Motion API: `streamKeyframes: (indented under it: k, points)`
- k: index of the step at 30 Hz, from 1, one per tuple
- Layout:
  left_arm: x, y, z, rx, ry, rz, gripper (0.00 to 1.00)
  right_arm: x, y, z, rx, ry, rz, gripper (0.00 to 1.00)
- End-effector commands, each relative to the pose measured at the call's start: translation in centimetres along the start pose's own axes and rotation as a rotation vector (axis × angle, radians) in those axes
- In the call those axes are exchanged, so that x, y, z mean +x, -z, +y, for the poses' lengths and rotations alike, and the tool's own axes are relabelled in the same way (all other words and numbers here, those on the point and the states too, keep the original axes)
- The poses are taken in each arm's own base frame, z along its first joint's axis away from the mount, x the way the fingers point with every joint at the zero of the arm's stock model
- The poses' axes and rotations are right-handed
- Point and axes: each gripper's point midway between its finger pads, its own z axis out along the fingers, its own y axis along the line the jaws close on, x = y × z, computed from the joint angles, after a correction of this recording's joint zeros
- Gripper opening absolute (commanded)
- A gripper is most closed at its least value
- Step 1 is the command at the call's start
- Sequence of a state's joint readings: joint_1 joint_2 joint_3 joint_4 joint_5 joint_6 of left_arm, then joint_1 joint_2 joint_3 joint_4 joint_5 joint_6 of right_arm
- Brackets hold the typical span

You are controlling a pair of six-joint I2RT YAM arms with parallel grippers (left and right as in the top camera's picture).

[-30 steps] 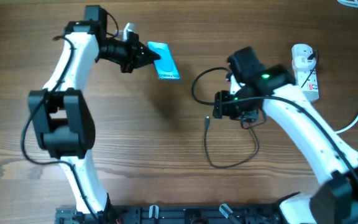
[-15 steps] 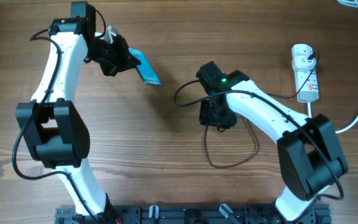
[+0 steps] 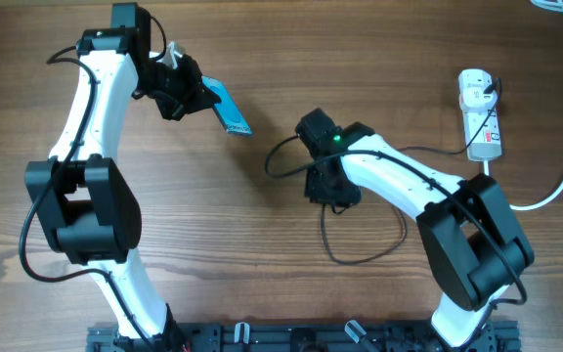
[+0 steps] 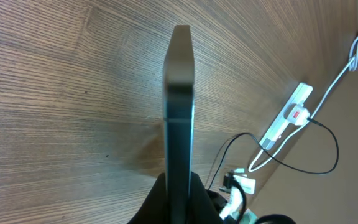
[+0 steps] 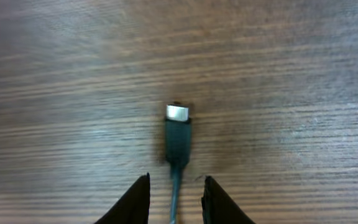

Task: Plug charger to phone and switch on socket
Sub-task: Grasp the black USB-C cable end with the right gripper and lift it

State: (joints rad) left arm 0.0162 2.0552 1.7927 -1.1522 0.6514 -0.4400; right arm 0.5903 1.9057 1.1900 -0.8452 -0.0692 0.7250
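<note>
The left gripper (image 3: 194, 95) is clamped on the phone (image 3: 231, 109), seen only edge-on from its wrist, while the right gripper (image 5: 176, 179) sits apart astride the charger (image 5: 178, 142) lying on the table (image 3: 262, 235), which the arm hides from overhead.

Tight left claw (image 3: 204, 95); right claw (image 5: 177, 182) slightly agape.

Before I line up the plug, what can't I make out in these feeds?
- Port on the phone: edge-on and blurred at its far end in left wrist; too small overhead.
- Switch on the socket: too small overhead; distant and blurred in left wrist.
- Tip of the charger: clear in right wrist, but overhead the body of the right pincer covers it.
</note>
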Motion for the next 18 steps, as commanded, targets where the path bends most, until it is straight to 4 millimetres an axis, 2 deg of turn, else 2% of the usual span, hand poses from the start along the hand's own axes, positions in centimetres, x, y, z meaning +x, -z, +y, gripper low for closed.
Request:
streamKeyframes:
  k: [1,11,18]
  points:
    - [-0.04,0.97,-0.82,0.020,-0.007,-0.020,0.04,0.15,-1.29,-0.73,0.033,-0.016,-0.001,0.27]
    - [0.09,0.96,-0.75,0.018,-0.003,-0.015,0.04,-0.47,-1.32,-0.42,0.023,-0.013,-0.028,0.22]
    - [0.09,0.96,-0.75,0.018,-0.003,-0.015,0.04,0.12,-1.93,-0.96,0.033,-0.017,-0.014,0.17]
